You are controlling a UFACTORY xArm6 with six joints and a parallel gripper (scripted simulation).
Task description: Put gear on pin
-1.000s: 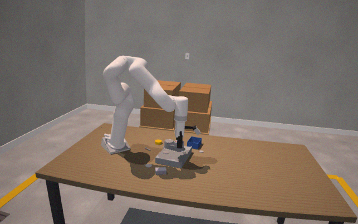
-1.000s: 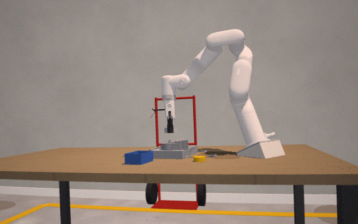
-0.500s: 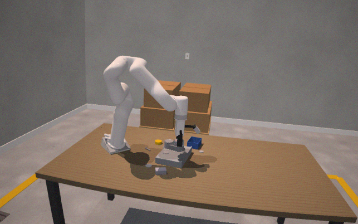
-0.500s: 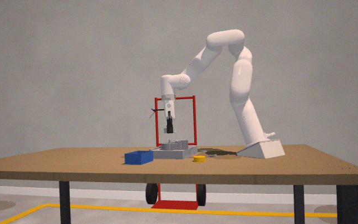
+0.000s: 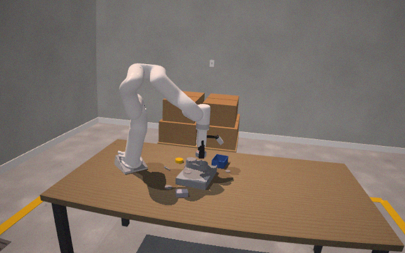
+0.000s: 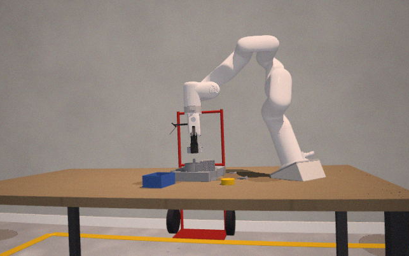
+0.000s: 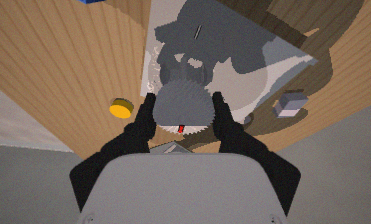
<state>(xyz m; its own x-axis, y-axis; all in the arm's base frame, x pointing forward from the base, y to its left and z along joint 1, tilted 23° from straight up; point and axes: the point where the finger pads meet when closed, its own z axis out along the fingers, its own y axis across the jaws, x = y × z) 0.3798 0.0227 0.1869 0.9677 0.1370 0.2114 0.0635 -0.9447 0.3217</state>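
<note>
My gripper (image 5: pixel 201 154) (image 6: pixel 194 148) (image 7: pixel 184 101) is shut on the loose grey gear (image 5: pixel 198 153) (image 6: pixel 199 149) (image 7: pixel 182 107). The gear lies flat between the black fingers, and its red arrow (image 7: pixel 181 129) sits at the rim nearest the wrist. The gear hangs a short way above the grey timing case (image 5: pixel 194 180) (image 6: pixel 200 176) (image 7: pixel 283 56). In the exterior view it is over the upright pin (image 6: pixel 194 161), with a gap between them. A toothed fixed gear (image 6: pixel 207 164) stands on the case beside the pin. In the wrist view the held gear hides the pin and most of the collar.
A blue bin (image 5: pixel 220 160) (image 6: pixel 158 179) stands next to the case. A yellow disc (image 5: pixel 179 160) (image 6: pixel 228 181) (image 7: pixel 121 108) and a small grey block (image 5: pixel 181 192) (image 7: pixel 290 103) lie near it. Cardboard boxes (image 5: pixel 223 108) and a red hand truck (image 6: pixel 222 137) stand behind the table.
</note>
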